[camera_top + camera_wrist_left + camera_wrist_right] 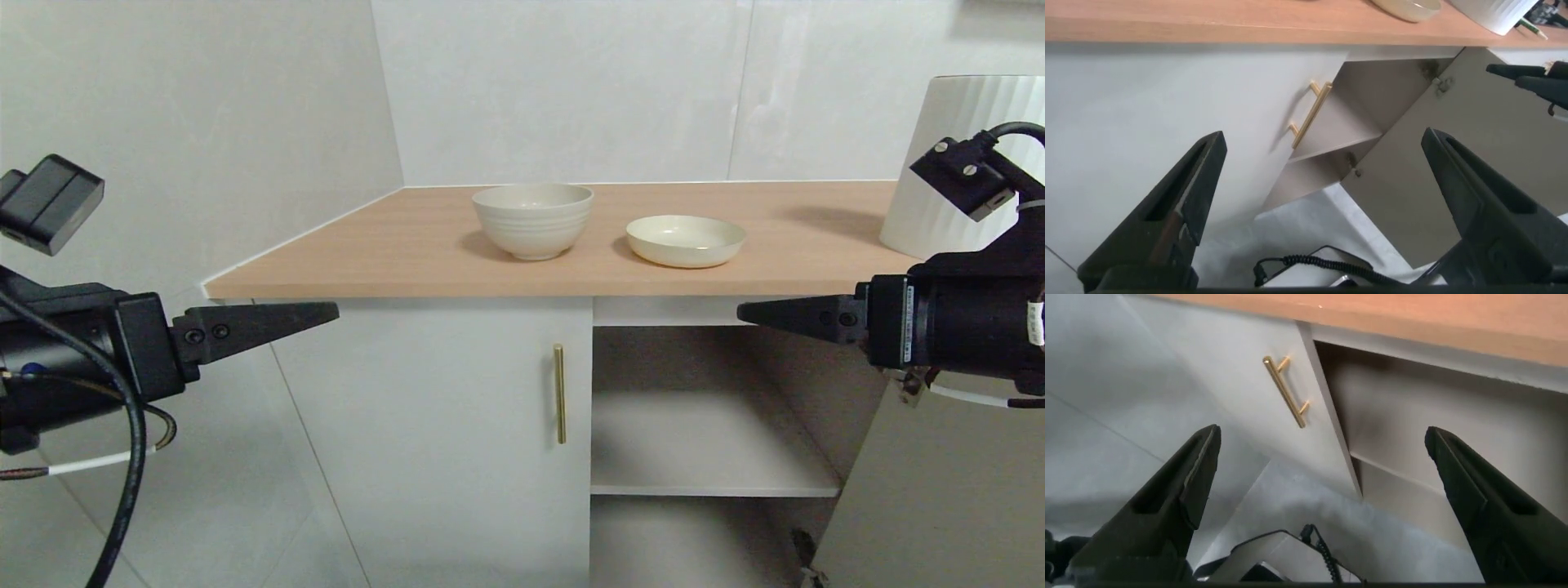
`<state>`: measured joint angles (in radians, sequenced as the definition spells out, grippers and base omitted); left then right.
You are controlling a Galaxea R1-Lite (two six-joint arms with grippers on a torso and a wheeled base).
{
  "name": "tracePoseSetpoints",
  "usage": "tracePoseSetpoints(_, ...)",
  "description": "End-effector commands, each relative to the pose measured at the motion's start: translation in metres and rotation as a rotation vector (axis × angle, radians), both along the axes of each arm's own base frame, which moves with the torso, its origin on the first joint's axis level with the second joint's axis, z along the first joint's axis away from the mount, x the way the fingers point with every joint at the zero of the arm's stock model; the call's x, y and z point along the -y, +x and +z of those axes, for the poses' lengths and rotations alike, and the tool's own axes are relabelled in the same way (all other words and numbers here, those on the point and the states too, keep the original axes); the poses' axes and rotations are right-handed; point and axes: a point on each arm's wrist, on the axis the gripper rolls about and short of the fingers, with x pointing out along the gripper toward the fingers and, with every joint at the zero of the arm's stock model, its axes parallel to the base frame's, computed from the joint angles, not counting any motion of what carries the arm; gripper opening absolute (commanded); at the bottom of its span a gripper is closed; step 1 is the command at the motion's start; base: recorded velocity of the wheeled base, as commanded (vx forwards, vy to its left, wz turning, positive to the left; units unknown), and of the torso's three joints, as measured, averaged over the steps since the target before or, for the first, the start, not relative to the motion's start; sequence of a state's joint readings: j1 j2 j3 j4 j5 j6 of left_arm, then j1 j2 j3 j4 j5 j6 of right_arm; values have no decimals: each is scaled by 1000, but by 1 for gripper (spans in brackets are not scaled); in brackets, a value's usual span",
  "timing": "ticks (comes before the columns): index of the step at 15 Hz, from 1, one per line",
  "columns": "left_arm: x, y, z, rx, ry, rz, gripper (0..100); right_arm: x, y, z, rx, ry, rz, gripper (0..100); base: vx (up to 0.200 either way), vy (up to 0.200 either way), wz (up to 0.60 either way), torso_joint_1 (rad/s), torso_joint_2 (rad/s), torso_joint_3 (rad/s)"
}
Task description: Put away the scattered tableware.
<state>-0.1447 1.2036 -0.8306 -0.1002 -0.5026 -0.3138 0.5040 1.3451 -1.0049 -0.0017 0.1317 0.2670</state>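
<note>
A deep ribbed white bowl (532,219) stands on the wooden countertop (392,253), with a shallow cream dish (686,239) just to its right. Both arms hang in front of the cabinet, below counter height. My left gripper (324,312) is off to the left of the closed door, open and holding nothing; the left wrist view shows its fingers (1184,204) spread wide. My right gripper (747,313) sits at the top of the open compartment, also open and holding nothing, its fingers (1180,494) wide apart.
The left cabinet door has a brass handle (559,394) and is closed. The right door (939,490) is swung open, showing a white shelf (710,445). A tall white ribbed container (955,155) stands at the counter's right end. Tiled walls close in the left and back.
</note>
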Motion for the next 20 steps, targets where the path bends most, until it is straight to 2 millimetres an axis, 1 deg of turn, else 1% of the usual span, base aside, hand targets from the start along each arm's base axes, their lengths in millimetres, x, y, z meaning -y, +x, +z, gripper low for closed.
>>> tracePoseSetpoints(1, 1, 1, -1, -4, 0, -5, 100, -1, 1, -1, -3, -2, 1, 100, 0, 0, 0, 32, -100, -66)
tracePoseSetpoints(5, 2, 1, -1, -5, 1, -11, 100, -1, 1, -1, -3, -2, 1, 100, 0, 0, 0, 85, -276, -250)
tracePoseSetpoints(13, 3, 3, -4, -17, 2, -15, 100, -2, 4, -4, -14, -8, -2, 100, 0, 0, 0, 175, -499, -289)
tracePoseSetpoints(17, 4, 6, -5, -26, 4, -15, 100, -2, 6, -5, -17, -11, -3, 100, 0, 0, 0, 199, -477, -277)
tracePoseSetpoints(18, 4, 7, -4, -20, 2, -17, 100, -2, 6, -5, -17, -11, -5, 100, 0, 0, 0, 212, -491, -281)
tracePoseSetpoints(19, 5, 12, 0, -14, 2, -17, 100, -4, 9, -6, -14, -10, -3, 100, 0, 0, 0, 144, -330, -188)
tracePoseSetpoints(20, 5, 12, 0, -14, 2, -17, 100, -4, 9, -6, -14, -10, -3, 100, 0, 0, 0, 85, -203, -105)
